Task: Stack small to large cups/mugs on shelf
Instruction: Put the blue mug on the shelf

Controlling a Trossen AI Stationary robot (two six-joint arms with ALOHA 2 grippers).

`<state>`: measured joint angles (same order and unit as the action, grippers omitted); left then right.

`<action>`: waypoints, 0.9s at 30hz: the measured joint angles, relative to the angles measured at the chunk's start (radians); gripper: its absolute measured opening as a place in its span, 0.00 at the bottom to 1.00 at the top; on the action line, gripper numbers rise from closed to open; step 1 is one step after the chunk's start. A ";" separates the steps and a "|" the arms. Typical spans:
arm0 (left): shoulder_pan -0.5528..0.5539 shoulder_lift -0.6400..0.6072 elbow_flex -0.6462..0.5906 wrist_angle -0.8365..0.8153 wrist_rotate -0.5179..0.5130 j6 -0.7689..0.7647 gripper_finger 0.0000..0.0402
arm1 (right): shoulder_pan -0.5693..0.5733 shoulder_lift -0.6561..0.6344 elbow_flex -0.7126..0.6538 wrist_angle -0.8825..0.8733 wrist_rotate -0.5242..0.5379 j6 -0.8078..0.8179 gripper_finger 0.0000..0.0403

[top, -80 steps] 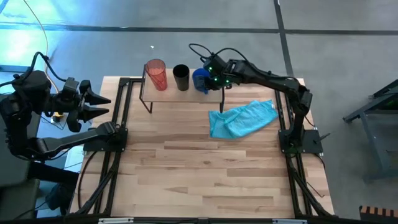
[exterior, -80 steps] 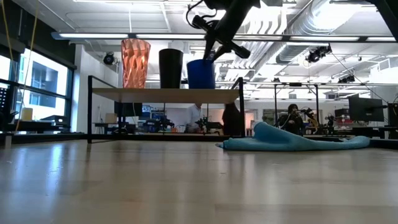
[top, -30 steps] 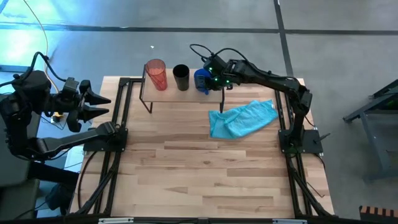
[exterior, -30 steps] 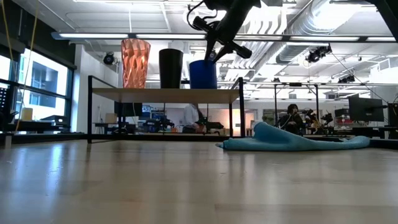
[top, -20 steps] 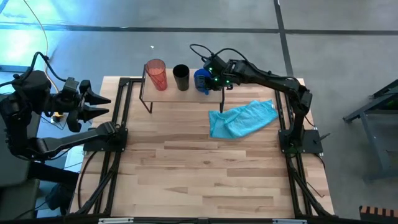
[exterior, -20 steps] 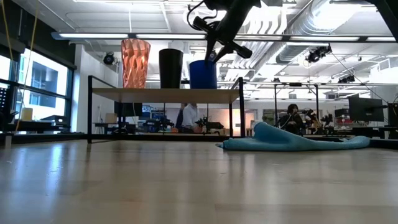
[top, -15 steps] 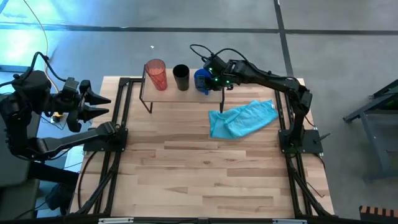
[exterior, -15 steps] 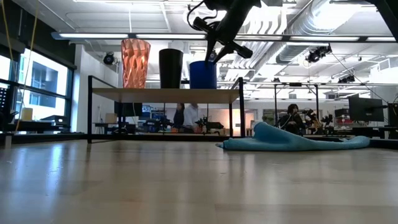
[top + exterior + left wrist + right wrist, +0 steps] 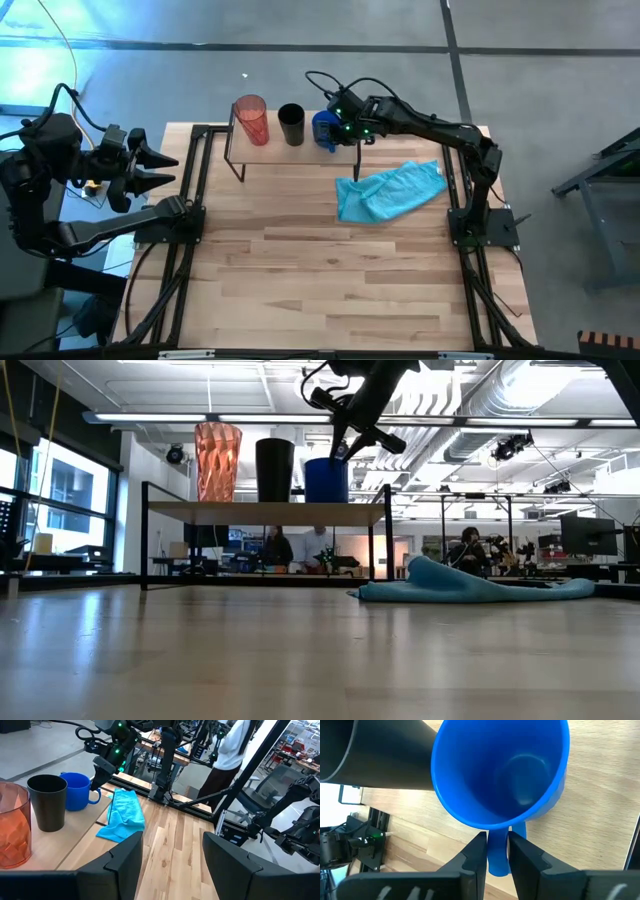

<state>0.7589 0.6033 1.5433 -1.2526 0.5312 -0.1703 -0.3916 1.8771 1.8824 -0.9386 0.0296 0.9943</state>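
On the shelf (image 9: 300,150) at the table's far edge three vessels stand in a row on their bases. From left to right they are the orange-red tumbler (image 9: 250,120), the black cup (image 9: 291,124) and the blue mug (image 9: 322,127). The low view shows the same row: tumbler (image 9: 217,460), black cup (image 9: 274,468), mug (image 9: 325,479). My right gripper (image 9: 343,128) reaches down at the mug's right side and is shut on it. My left gripper (image 9: 172,865) is open and waits off the table's left edge. My right gripper pinches the blue mug's handle (image 9: 498,851) between its two fingers (image 9: 475,857). It comes from above, slanting in from the table's right. The mug stands upright with its base on the shelf's right end (image 9: 350,510), next to the black cup.
A light-blue cloth (image 9: 388,190) lies crumpled on the tabletop, right of the shelf and nearer than it. The shelf's thin black legs (image 9: 143,540) stand at the far edge. Black frame rails (image 9: 190,190) run along both table sides. People move in the room behind.
Both arms and all three vessels have kept still. Only people in the room behind the table have walked across.
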 joint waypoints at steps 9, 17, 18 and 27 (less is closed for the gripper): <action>0.000 0.000 0.000 0.000 0.000 0.001 0.48 | 0.005 0.000 0.000 0.001 -0.012 -0.006 0.17; 0.000 0.000 0.000 0.000 0.000 0.001 0.48 | 0.005 0.000 0.000 0.001 -0.014 -0.008 0.17; 0.000 0.000 0.000 0.000 0.000 0.001 0.48 | 0.005 0.000 0.000 0.001 -0.014 -0.008 0.17; 0.000 0.000 0.000 0.000 0.000 0.007 0.48 | -0.006 0.000 0.000 0.001 -0.015 0.003 0.17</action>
<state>0.7592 0.6033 1.5433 -1.2526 0.5312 -0.1632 -0.3974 1.8774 1.8824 -0.9379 0.0147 0.9970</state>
